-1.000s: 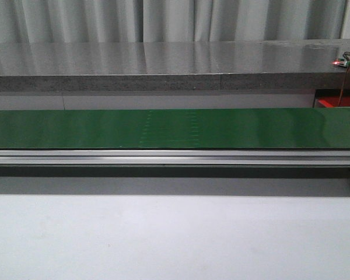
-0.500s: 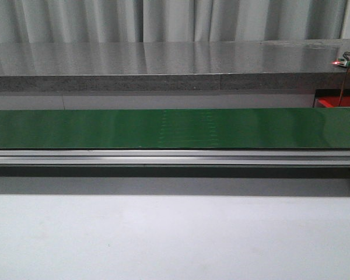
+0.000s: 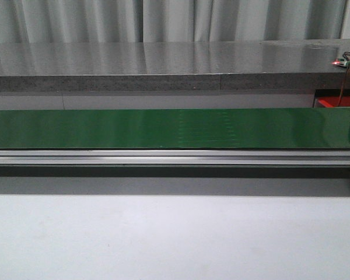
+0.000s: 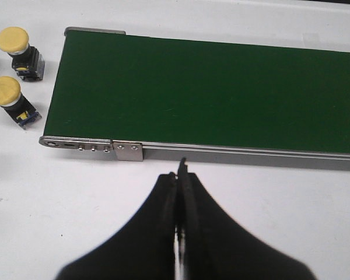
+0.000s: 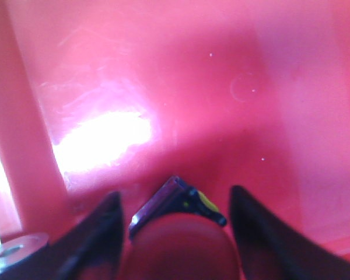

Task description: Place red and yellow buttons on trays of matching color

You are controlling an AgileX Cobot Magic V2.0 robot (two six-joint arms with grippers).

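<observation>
**White tabletop, green belt and two loose buttons**

The white tabletop (image 3: 175,233) carries a long green conveyor belt (image 3: 163,128) on a silver metal frame (image 3: 163,157), running straight across from 9 to 3 o'clock. In the left wrist view, two yellow buttons (image 4: 11,41) (image 4: 6,93) lie on the tabletop just beside the belt's end, at about 10 o'clock, apart from each other.

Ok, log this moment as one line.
left pincer: shut, empty | right pincer: open, red button between fingers | red tray: below | belt: bare
</observation>
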